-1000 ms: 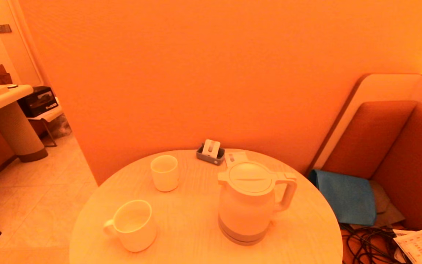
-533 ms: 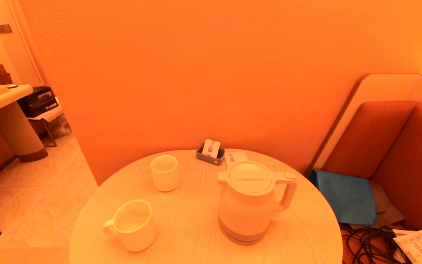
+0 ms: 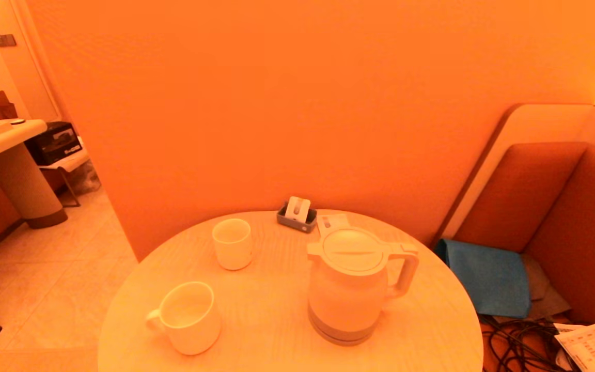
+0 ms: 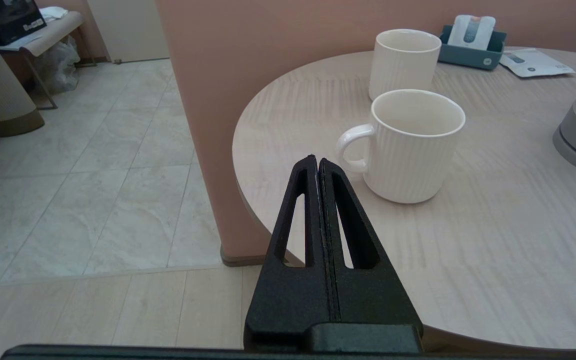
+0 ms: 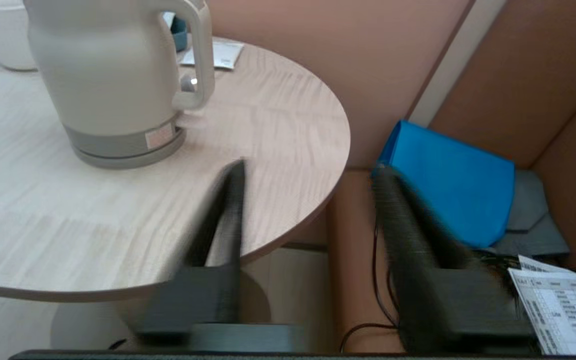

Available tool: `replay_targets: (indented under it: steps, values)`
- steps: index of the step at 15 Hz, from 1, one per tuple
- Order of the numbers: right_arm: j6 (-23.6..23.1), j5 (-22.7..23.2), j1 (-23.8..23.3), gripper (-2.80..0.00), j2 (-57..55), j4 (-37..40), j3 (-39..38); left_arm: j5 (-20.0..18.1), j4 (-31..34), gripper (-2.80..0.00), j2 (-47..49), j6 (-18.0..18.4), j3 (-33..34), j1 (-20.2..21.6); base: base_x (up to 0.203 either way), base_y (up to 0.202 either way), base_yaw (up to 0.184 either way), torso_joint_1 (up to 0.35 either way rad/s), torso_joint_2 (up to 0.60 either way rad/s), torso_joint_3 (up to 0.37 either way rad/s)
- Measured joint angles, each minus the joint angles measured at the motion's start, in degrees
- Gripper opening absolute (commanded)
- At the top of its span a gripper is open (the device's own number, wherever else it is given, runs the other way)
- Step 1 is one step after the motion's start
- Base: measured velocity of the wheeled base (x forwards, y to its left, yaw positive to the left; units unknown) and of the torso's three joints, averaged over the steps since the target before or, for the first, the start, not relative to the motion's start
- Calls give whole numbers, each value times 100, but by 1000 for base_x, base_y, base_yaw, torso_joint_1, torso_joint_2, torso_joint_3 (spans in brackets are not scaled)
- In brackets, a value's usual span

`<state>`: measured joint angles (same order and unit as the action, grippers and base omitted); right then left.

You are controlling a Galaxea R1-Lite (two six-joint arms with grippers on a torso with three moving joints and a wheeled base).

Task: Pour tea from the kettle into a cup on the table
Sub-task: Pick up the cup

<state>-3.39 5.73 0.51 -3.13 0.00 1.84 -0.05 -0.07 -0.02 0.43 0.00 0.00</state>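
Kettle (image 5: 113,85) top cut off; right gripper (image 5: 308,175) blurred, spread; left gripper (image 4: 318,162) pressed together.

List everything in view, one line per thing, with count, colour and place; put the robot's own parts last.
kettle: 1, white with grey bottom band, upright on the right half of the table, handle toward the sofa.
cup: 1, white, handleless, far left part of the table.
mug: 1, white, with a side handle, near left part of the table.
table: 1, pale wood grain, round, in front of the robot.
small tray: 1, grey, holding a white item, far edge of the table.
paper packet: 1, white, beside the tray.
blue cloth: 1, on the sofa seat to the right.
left gripper: 1, black, shut, near the table's left edge.
right gripper: 1, black, open, off the table's right edge.
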Motion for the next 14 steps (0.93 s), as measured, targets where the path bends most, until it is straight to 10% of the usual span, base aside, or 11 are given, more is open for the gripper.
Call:
replay_targets:
  steps: [14]
  values:
    - [-301,-456,-2,-280,304,28,-132,0,0,-280,0,-1,0,0,0,0,0,0,0,0]
